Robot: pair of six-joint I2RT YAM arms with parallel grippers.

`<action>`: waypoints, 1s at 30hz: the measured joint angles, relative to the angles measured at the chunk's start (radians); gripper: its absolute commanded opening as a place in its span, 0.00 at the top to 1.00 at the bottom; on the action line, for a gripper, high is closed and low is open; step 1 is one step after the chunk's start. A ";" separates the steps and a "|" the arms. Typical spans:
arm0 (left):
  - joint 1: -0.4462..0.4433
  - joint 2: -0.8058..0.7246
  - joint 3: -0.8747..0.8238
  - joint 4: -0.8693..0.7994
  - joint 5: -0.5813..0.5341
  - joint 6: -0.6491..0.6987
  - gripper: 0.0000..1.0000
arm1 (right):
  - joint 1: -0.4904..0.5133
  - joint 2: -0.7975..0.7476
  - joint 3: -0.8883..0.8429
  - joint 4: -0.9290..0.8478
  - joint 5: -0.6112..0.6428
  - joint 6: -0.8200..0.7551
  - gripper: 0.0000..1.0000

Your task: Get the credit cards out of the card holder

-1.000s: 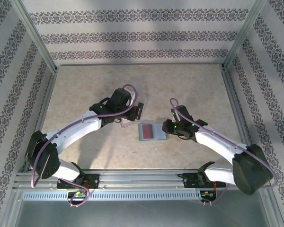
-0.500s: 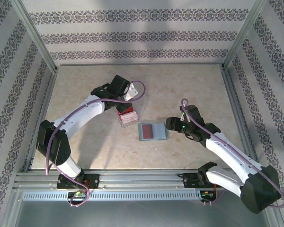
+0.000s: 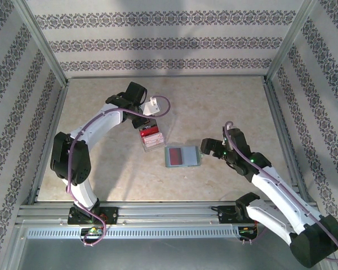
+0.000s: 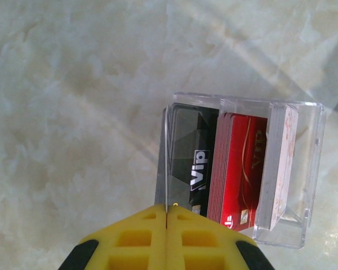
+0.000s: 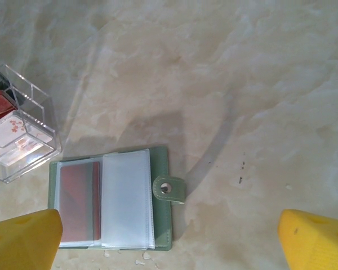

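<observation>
Green card holder [image 5: 161,216], reddish card [image 5: 76,202], marbled table [image 5: 242,84]

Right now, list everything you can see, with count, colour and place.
card holder: one, pale teal, open, mid-table.
reddish card: one, in holder's left sleeve.
clear tray: one, transparent, left of and beyond holder.
dark cards: count unclear, black-grey, tray's one end.
red cards: stack, red, tray's middle.
pale cards: stack, whitish, tray's other end.
table: one, beige marble, under everything.
left tool: one, yellow, shut, above tray.
right tool: one, yellow, open, right of holder.
</observation>
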State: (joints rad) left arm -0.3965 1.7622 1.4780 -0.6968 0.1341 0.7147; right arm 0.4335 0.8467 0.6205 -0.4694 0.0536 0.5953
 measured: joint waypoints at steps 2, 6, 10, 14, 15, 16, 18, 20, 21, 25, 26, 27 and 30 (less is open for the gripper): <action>0.002 0.002 0.000 -0.006 0.016 0.019 1.00 | 0.000 -0.023 -0.008 -0.005 0.018 0.002 0.02; 0.002 0.006 0.003 -0.019 0.036 0.044 1.00 | -0.002 -0.056 -0.020 -0.014 0.045 0.004 0.02; 0.002 0.026 0.014 -0.034 0.042 0.060 1.00 | -0.006 -0.061 -0.021 -0.022 0.060 0.004 0.02; 0.002 0.060 0.039 -0.052 0.042 0.070 1.00 | -0.006 -0.061 -0.021 -0.030 0.063 0.007 0.02; 0.002 0.069 0.044 -0.056 0.042 0.072 1.00 | -0.006 -0.061 -0.021 -0.031 0.063 0.008 0.02; 0.002 0.079 0.051 -0.061 0.042 0.074 1.00 | -0.006 -0.061 -0.021 -0.031 0.064 0.008 0.02; 0.002 0.093 0.062 -0.073 0.041 0.079 1.00 | -0.006 -0.061 -0.021 -0.031 0.065 0.011 0.02; 0.002 0.107 0.077 -0.089 0.038 0.085 1.00 | -0.006 -0.061 -0.021 -0.031 0.066 0.012 0.02; 0.002 0.115 0.087 -0.097 0.035 0.087 1.00 | -0.006 -0.061 -0.021 -0.032 0.066 0.014 0.02; 0.002 0.138 0.115 -0.112 0.026 0.090 1.00 | -0.006 -0.061 -0.022 -0.032 0.066 0.025 0.02; 0.002 0.144 0.121 -0.117 0.023 0.090 1.00 | -0.006 -0.061 -0.022 -0.032 0.067 0.026 0.02; 0.002 0.154 0.130 -0.124 0.022 0.090 1.00 | -0.006 -0.061 -0.023 -0.032 0.067 0.029 0.02; 0.002 0.185 0.157 -0.149 0.018 0.090 1.00 | -0.006 -0.064 -0.027 -0.035 0.071 0.034 0.02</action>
State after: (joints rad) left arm -0.3943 1.9476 1.6352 -0.8455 0.1524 0.8051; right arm 0.4271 0.7826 0.5938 -0.5045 0.1249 0.6292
